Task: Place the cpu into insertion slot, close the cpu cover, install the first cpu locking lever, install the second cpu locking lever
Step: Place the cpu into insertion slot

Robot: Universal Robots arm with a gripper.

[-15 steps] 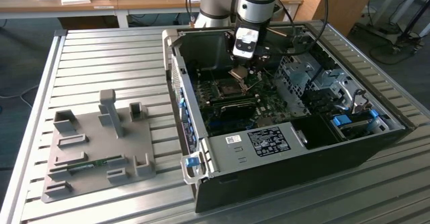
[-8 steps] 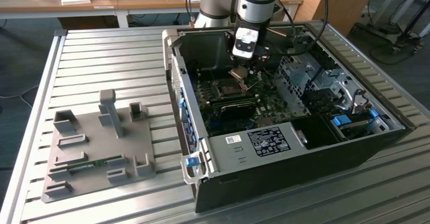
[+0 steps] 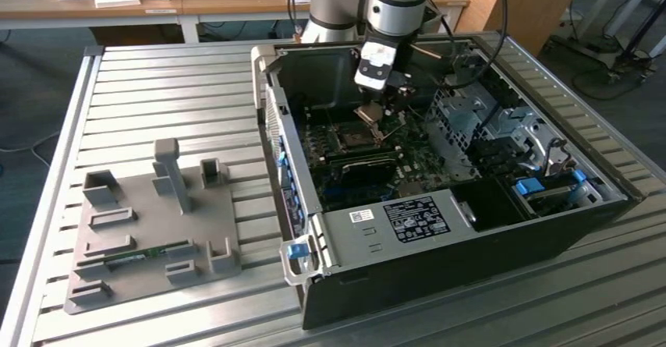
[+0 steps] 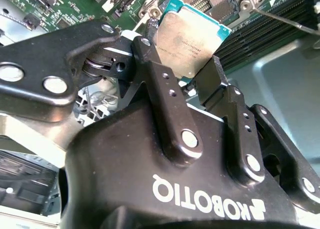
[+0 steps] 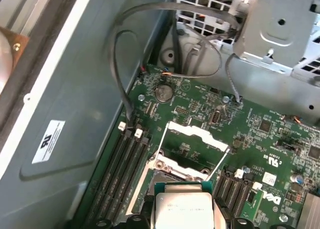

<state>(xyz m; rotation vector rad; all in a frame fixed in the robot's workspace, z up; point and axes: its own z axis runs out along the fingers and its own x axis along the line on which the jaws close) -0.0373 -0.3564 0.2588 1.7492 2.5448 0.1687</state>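
My gripper (image 4: 182, 54) is shut on the cpu (image 4: 192, 36), a flat silvery-grey square on a green board, pinched by two opposite edges between the black fingers (image 4: 165, 104). In the first wrist view the cpu (image 5: 182, 209) hangs just above the insertion slot (image 5: 177, 170), apart from it. The cpu cover (image 5: 197, 131), a silvery frame, stands swung open at the slot's far edge. Two thin wire locking levers (image 5: 159, 149) (image 5: 221, 161) stand raised on either side. In the exterior view the gripper (image 3: 377, 90) reaches down inside the open computer case above the slot (image 3: 354, 138).
Memory slots (image 5: 125, 169) run beside the socket, and loose black cables (image 5: 120, 64) hang along the case wall. A metal drive cage (image 5: 280, 24) is close by. A white-labelled grey box (image 3: 416, 218) fills the case's front. A grey fixture plate (image 3: 156, 222) lies on the slatted table (image 3: 177, 90).
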